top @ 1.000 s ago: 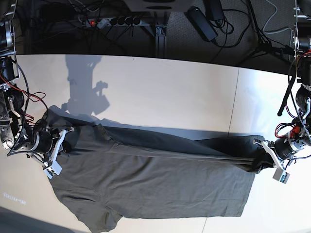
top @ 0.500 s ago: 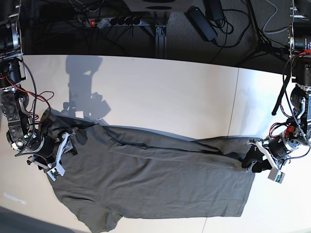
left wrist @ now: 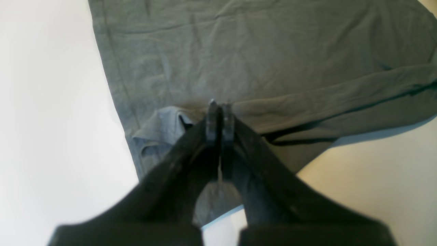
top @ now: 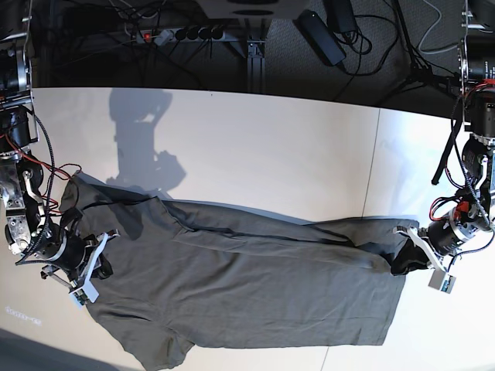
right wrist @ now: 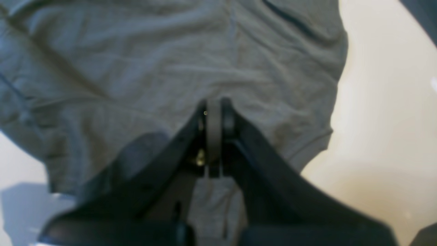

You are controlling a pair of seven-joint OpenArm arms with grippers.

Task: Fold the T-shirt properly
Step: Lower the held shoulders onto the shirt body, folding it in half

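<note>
Spanning most of the near half of a pale table (top: 255,147), the T-shirt (top: 255,290) is laid out lengthwise in the base view, dark olive-grey and wrinkled, with its far long edge already turned over onto the body as a narrow folded band. One short sleeve is seen hanging toward the near table edge on that view's left, and the hem end lies on its right. Beyond the far table edge a dark floor with cables and a power strip (top: 178,33) is visible. The right gripper (right wrist: 214,102) is placed at the sleeve-and-shoulder end of the shirt, with its jaws brought fully together; a pale strip is seen between the tips, but whether cloth is pinched there cannot be told. The left gripper (left wrist: 218,106) is placed at the hem end, just over the folded band, its jaws likewise clenched tip to tip; no fabric can be made out between them. The lengthwise fold of the far side is judged to be laid down, with the matching near side not yet folded. For the next move, both grippers would probably need to be opened and carried to the near long edge, so that it can be gripped at both ends and lifted evenly over the body.
</note>
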